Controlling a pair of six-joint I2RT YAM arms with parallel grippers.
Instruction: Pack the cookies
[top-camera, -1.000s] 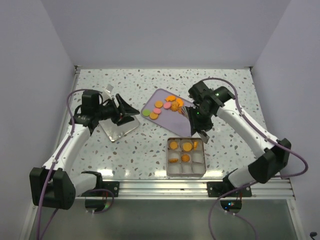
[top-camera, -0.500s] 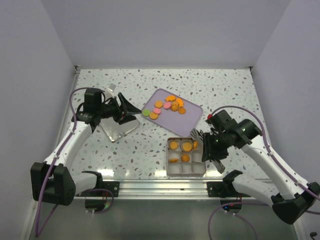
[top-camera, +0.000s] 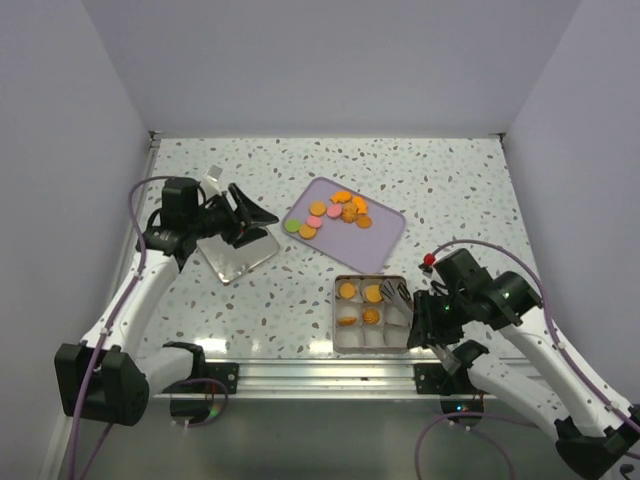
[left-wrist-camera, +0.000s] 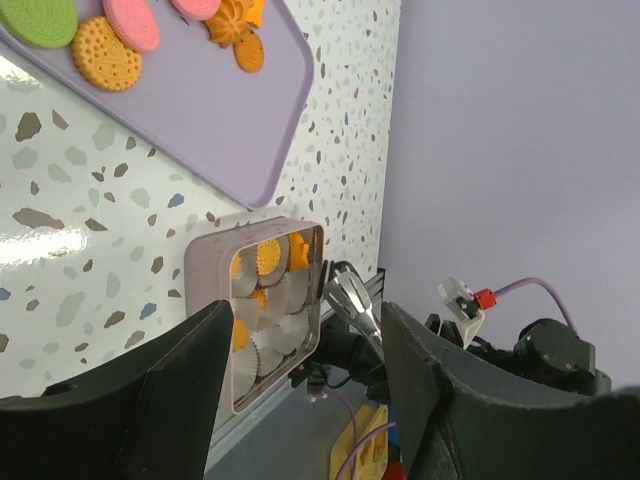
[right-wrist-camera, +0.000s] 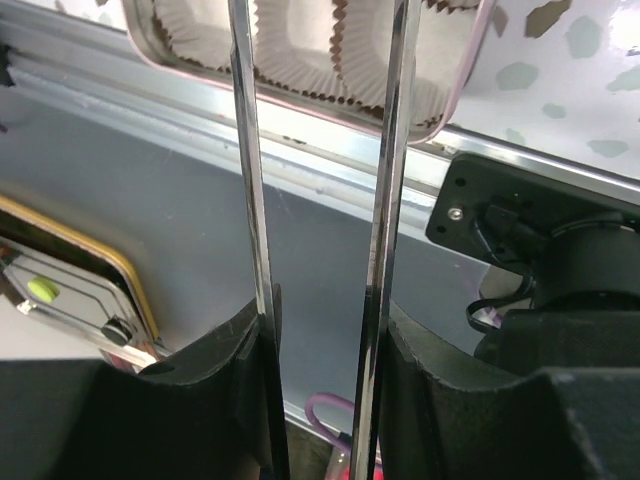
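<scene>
Several cookies, mostly orange with pink and green ones, lie on the lilac tray; they also show in the left wrist view. The square metal tin near the front edge holds a few orange cookies in paper cups. My right gripper holds long metal tongs over the tin's right column. In the right wrist view the tongs' arms stand apart with nothing between them, and their tips run out of the frame. My left gripper is open and empty, hovering left of the lilac tray.
A silver metal lid lies under my left gripper. A small white piece is part of my left wrist. The metal rail runs along the front edge just below the tin. Walls close the left, back and right sides.
My right arm has swung from the lilac tray down and back to the tin's right side. My left gripper has only shifted slightly.
</scene>
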